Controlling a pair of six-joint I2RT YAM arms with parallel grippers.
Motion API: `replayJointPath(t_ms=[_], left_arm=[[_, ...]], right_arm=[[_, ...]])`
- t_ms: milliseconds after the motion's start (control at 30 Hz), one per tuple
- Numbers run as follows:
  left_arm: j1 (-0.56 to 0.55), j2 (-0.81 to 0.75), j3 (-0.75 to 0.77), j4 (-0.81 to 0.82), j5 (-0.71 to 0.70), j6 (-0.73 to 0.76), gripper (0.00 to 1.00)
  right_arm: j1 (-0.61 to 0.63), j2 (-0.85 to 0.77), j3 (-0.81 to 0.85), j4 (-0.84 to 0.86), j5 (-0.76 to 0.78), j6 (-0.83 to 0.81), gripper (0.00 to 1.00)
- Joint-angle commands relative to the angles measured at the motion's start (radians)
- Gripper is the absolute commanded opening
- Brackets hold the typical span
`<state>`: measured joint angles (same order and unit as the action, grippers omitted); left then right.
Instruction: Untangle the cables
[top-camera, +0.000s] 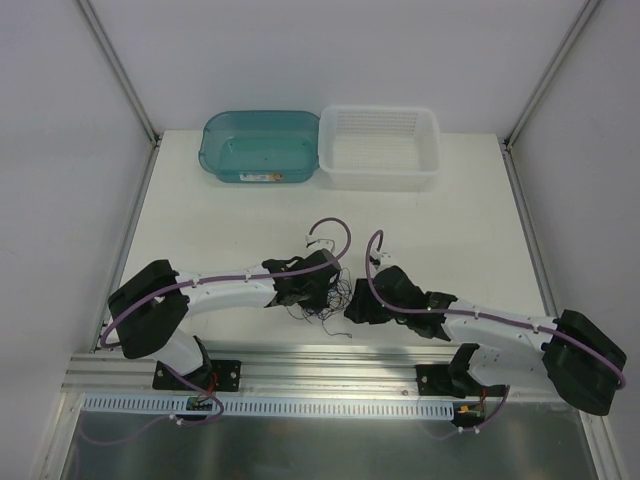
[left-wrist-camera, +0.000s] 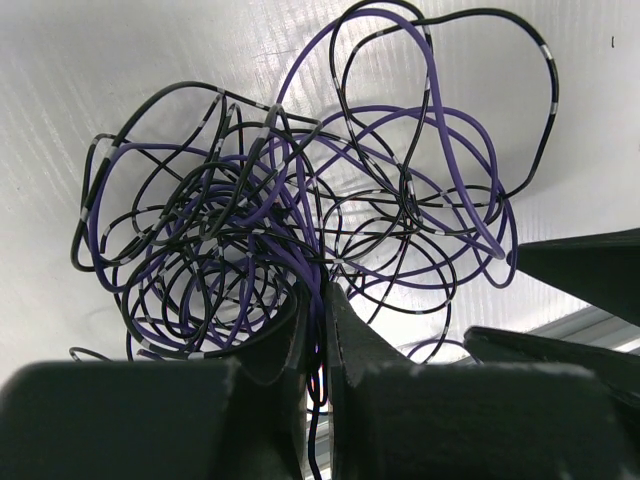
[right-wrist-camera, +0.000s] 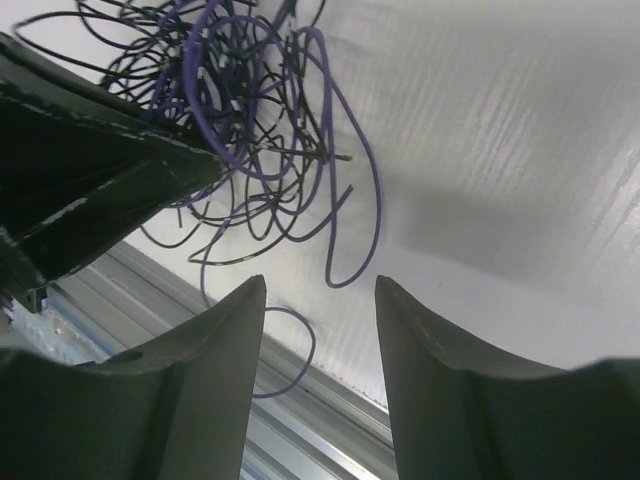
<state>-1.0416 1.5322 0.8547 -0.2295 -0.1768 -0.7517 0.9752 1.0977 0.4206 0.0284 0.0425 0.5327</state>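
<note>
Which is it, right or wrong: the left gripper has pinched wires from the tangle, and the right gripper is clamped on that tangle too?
Wrong in one part. The left gripper has pinched wires from the tangle, but the right gripper is open, jaws apart with nothing clamped between them. The right wrist view shows it.

Your top camera looks down from above and behind the arms (top-camera: 230, 288), taking in the whole desk (top-camera: 240, 215). Your left wrist camera sits just behind the left hand (left-wrist-camera: 315, 295), very near the cables (left-wrist-camera: 290, 230). Your right wrist camera looks past the right hand (right-wrist-camera: 320, 290) at those same cables from the other side, with the left hand showing at its left edge.
</note>
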Motion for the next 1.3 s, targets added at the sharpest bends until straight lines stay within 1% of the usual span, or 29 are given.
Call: replayJointPath(t_ms=[0,133,167,233,333,367,433,467,533,633,667,700,733,767,800,833,867,933,967,1033,1067,1167,1267], left_arm=[[-0.006,-0.003,-0.009,-0.002,-0.023,-0.015,0.0],[-0.006,-0.023,-0.02,-0.002,-0.018,-0.015,0.0],[-0.006,-0.027,-0.02,-0.002,-0.02,-0.017,0.0],[-0.005,-0.038,-0.028,-0.002,-0.021,-0.017,0.0],[-0.003,-0.049,-0.031,-0.002,-0.018,-0.015,0.0],[0.002,-0.052,-0.032,-0.002,-0.016,-0.015,0.0],[0.005,-0.061,-0.043,-0.002,-0.015,-0.018,0.0],[0.012,-0.064,-0.045,-0.001,-0.013,-0.018,0.0],[0.023,-0.087,-0.062,-0.001,-0.013,-0.018,0.0],[0.067,-0.147,-0.11,-0.002,-0.012,-0.011,0.0],[0.086,-0.167,-0.129,-0.005,-0.012,-0.011,0.0],[0.135,-0.19,-0.149,-0.005,-0.01,-0.011,0.0],[0.159,-0.24,-0.195,-0.007,-0.004,-0.014,0.0],[0.193,-0.266,-0.218,-0.007,0.011,-0.015,0.0],[0.245,-0.32,-0.241,-0.007,0.016,-0.015,0.0],[0.273,-0.348,-0.281,-0.007,0.02,-0.017,0.0],[0.293,-0.374,-0.299,-0.007,0.022,-0.015,0.0],[0.346,-0.446,-0.341,-0.01,0.022,-0.009,0.0],[0.36,-0.466,-0.351,-0.014,0.017,-0.009,0.0],[0.403,-0.515,-0.379,-0.021,0.017,-0.008,0.0],[0.417,-0.526,-0.385,-0.024,0.019,-0.006,0.0],[0.454,-0.547,-0.399,-0.034,0.026,0.003,0.0],[0.471,-0.543,-0.399,-0.042,0.028,0.009,0.0]], right_arm=[[0.005,0.042,0.037,0.058,0.022,-0.013,0.51],[0.005,0.074,0.061,0.035,0.077,-0.023,0.43],[0.005,0.085,0.069,0.03,0.094,-0.026,0.39],[0.005,0.096,0.075,0.025,0.105,-0.034,0.35],[0.005,0.103,0.073,0.042,0.112,-0.04,0.26],[0.005,0.105,0.073,0.044,0.114,-0.042,0.21],[0.005,0.117,0.075,0.05,0.112,-0.043,0.15],[0.005,0.122,0.076,0.048,0.109,-0.043,0.09],[0.005,0.119,0.076,0.042,0.109,-0.045,0.01],[0.005,0.056,0.089,-0.034,0.163,-0.04,0.01],[0.006,0.035,0.101,-0.141,0.224,-0.04,0.01],[0.005,0.009,0.113,-0.195,0.258,-0.036,0.01],[0.005,-0.043,0.125,-0.252,0.296,-0.033,0.01],[0.003,-0.076,0.148,-0.357,0.374,-0.031,0.01],[0.003,-0.106,0.158,-0.407,0.413,-0.033,0.01],[0.003,-0.175,0.167,-0.454,0.451,-0.031,0.01],[0.002,-0.208,0.188,-0.546,0.526,-0.031,0.01],[-0.007,-0.277,0.217,-0.629,0.586,-0.04,0.01],[-0.009,-0.338,0.252,-0.704,0.643,-0.043,0.01],[-0.02,-0.404,0.288,-0.768,0.695,-0.062,0.01],[-0.024,-0.462,0.312,-0.822,0.739,-0.066,0.01],[-0.038,-0.553,0.398,-0.887,0.803,-0.121,0.01],[-0.04,-0.59,0.496,-0.938,0.847,-0.177,0.01]])
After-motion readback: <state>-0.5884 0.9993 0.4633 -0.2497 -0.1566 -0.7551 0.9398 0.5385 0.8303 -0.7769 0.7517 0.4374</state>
